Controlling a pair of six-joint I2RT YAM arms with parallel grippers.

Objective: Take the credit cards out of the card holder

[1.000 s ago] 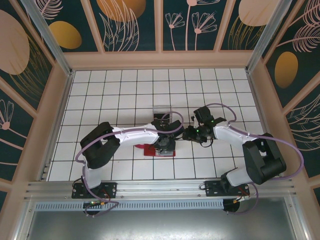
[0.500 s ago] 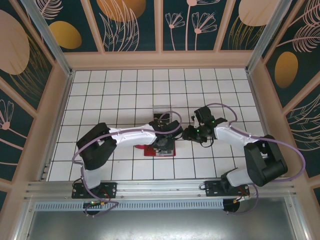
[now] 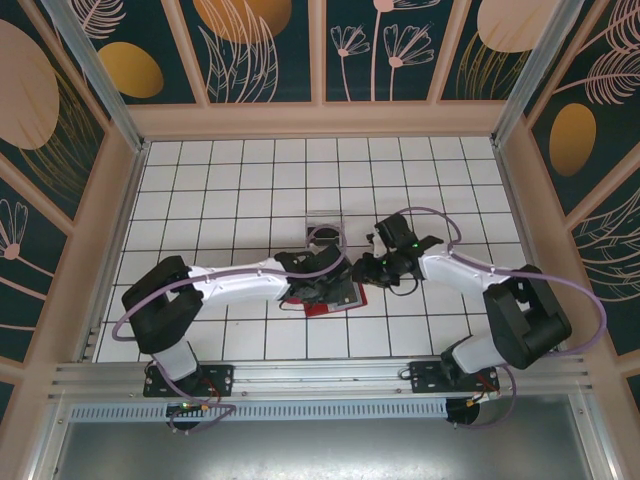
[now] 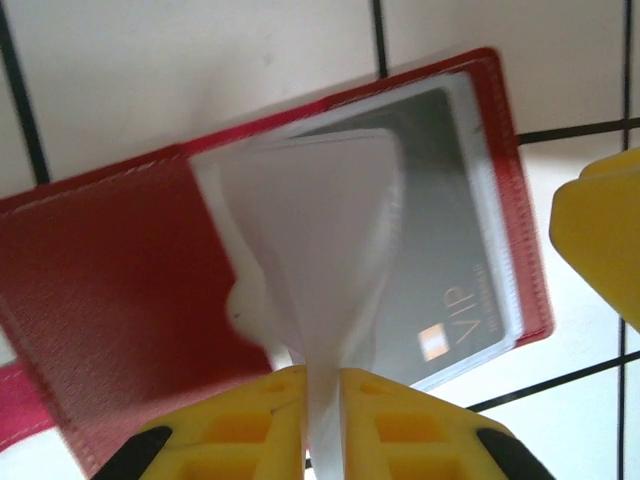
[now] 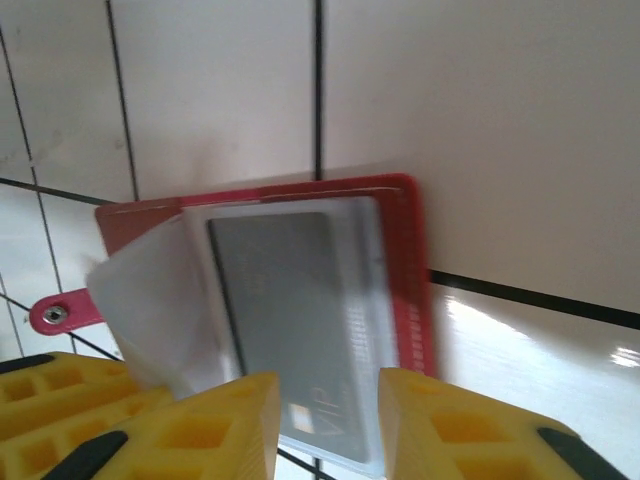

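Observation:
The red card holder (image 3: 318,308) lies open on the white tiles, its red cover (image 4: 110,270) spread left in the left wrist view. A grey credit card (image 4: 455,250) marked VIP sits in a clear sleeve on its right half. My left gripper (image 4: 322,375) is shut on a translucent sleeve flap (image 4: 310,230), which it holds lifted off the holder. My right gripper (image 5: 328,385) is open, its yellow fingers on either side of the near end of the same credit card (image 5: 300,300). From above, the left gripper (image 3: 318,288) and right gripper (image 3: 358,272) meet over the holder.
A small clear box (image 3: 323,230) stands on the tiles just behind the grippers. The holder's red tab (image 5: 60,313) with its snap sticks out to one side. Wooden walls ring the tiled floor (image 3: 220,180), with open tiles toward the back and left.
The left arm swung left and its gripper closed on the sleeve flap, lifting it. The holder shifted and turned slightly. The right gripper moved in over the holder and narrowed.

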